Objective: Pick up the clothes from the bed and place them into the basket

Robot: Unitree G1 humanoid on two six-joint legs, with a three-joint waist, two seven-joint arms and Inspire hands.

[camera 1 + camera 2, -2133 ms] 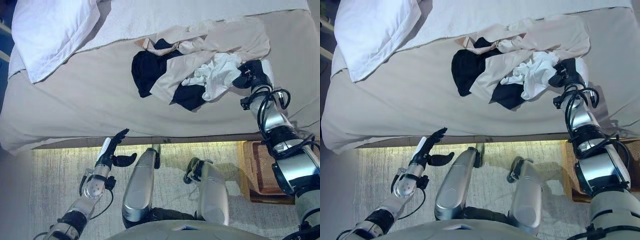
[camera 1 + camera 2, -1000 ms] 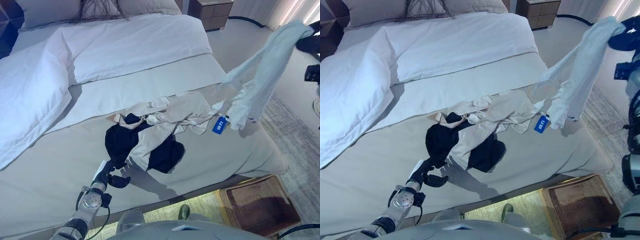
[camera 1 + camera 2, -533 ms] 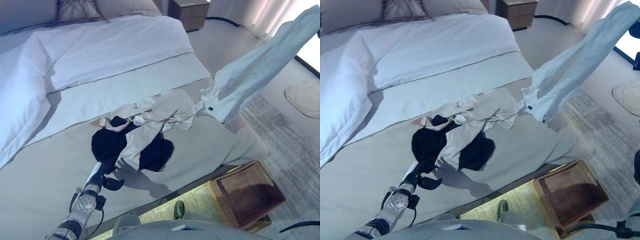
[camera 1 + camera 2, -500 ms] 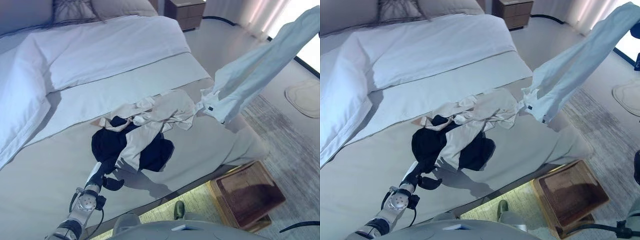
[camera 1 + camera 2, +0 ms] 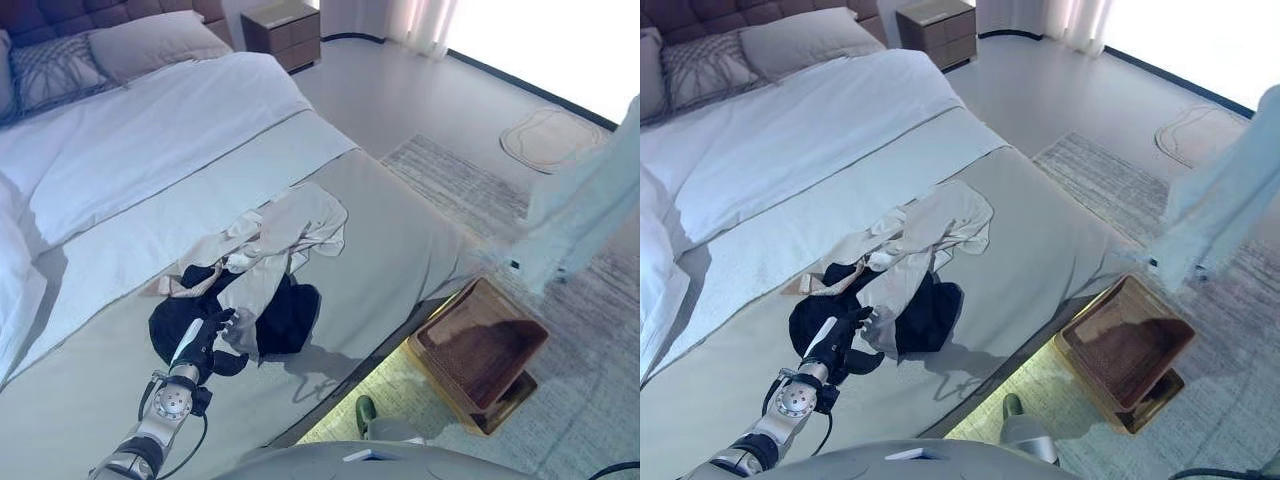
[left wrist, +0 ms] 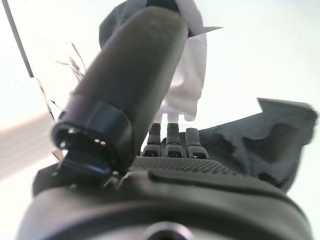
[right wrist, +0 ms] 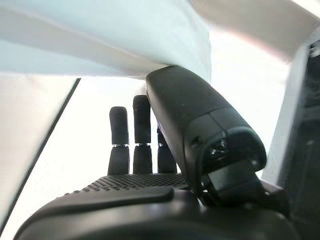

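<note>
A pile of clothes lies on the bed [image 5: 400, 240]: a beige garment [image 5: 285, 230] over dark garments [image 5: 285, 318]. My left hand [image 5: 200, 345] is open and rests over the bed at the near edge of the pile; its wrist view shows straight fingers [image 6: 172, 140] by dark cloth [image 6: 260, 145]. A white garment [image 5: 580, 210] hangs in the air at the right, above and just beyond the brown wicker basket [image 5: 445, 370] on the floor. My right hand [image 7: 195, 115] holds that white garment [image 7: 100, 40] with its thumb against the cloth.
The basket stands against the bed's foot corner on a grey carpet [image 5: 580, 400]. Pillows [image 5: 150, 45] and a wooden nightstand [image 5: 285, 30] are at the far end. A small pale mat [image 5: 545, 135] lies on the floor at the far right.
The view has swung to the right. The white garment has been carried off the bed to above the basket. My left hand has moved to the pile.
</note>
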